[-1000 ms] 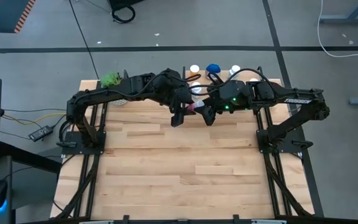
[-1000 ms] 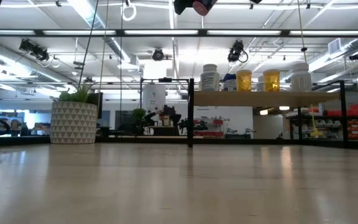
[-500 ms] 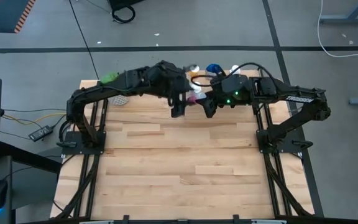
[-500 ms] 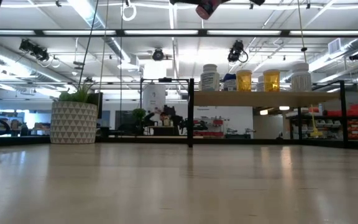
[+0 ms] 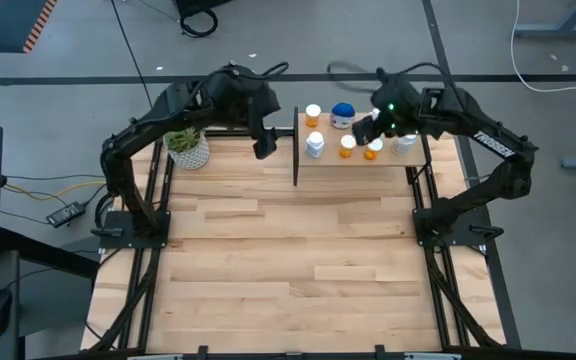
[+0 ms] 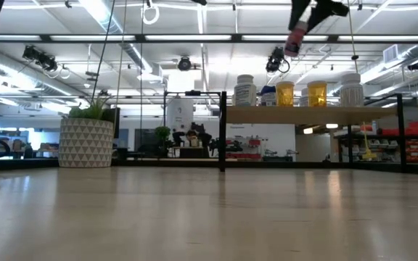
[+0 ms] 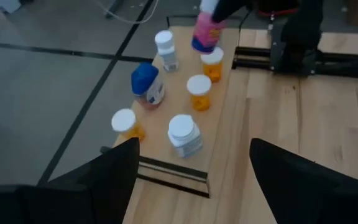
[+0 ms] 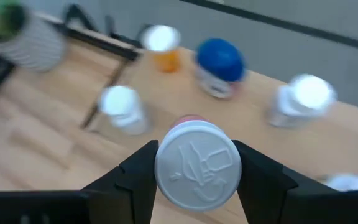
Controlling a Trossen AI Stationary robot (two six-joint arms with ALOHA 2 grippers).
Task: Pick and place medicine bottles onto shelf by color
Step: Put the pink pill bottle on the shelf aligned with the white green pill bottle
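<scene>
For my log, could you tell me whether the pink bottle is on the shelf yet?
Not yet: the pink bottle hangs tilted in the right gripper, above the shelf.

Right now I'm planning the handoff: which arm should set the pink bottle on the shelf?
The right. Its gripper already holds the pink bottle above the shelf, while the left gripper hangs empty beside the plant.

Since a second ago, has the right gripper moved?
Yes. The right gripper, shut on the pink bottle, went from in front of the shelf to over it.

Pink bottle (image 6: 294,40) above shelf (image 6: 310,114)
</scene>
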